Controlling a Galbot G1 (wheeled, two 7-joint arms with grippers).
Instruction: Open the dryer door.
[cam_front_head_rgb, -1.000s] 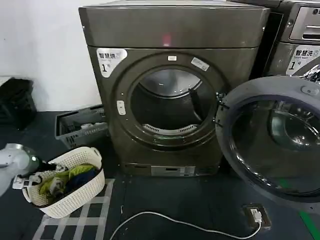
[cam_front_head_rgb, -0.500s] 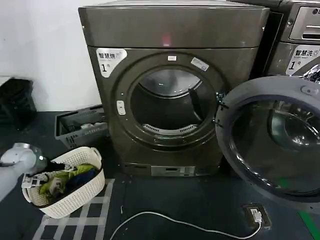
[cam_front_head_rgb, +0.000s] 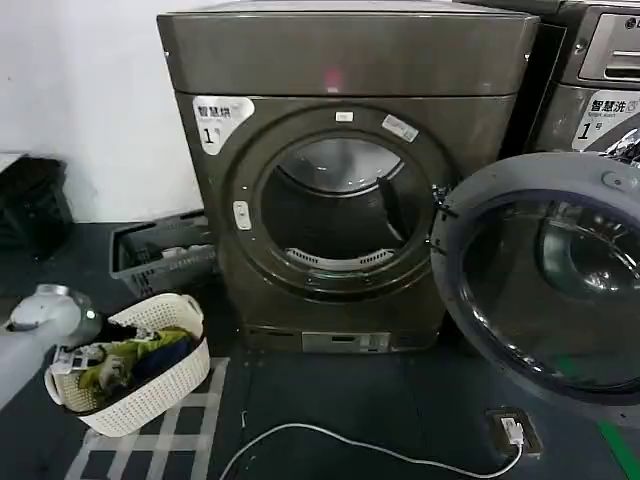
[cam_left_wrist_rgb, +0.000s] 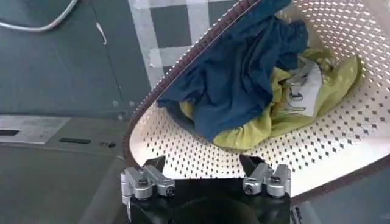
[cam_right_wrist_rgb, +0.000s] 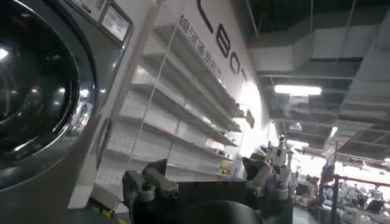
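**Dryer door standing wide open**

The left gripper (cam_left_wrist_rgb: 203, 167) is hanging over the white laundry basket (cam_front_head_rgb: 150, 405) at the left, its fingers spread apart and holding nothing, above blue and yellow-green clothes (cam_left_wrist_rgb: 244, 79). The dryer (cam_front_head_rgb: 345, 60) is sitting at centre with its drum exposed. The dryer door (cam_front_head_rgb: 545, 275) is swinging out to the right, inner face showing. The right gripper (cam_right_wrist_rgb: 207, 167) is idling with fingers apart and empty, beside the lighter grey machine (cam_right_wrist_rgb: 42, 91).

My left arm (cam_front_head_rgb: 35, 325) is smooth pale grey, rounded at the joint, with a small green light. Each pincer, left (cam_left_wrist_rgb: 204, 167) and right (cam_right_wrist_rgb: 207, 170), has a black body, two dark pointed fingers, and silver metal blocks with black screws.
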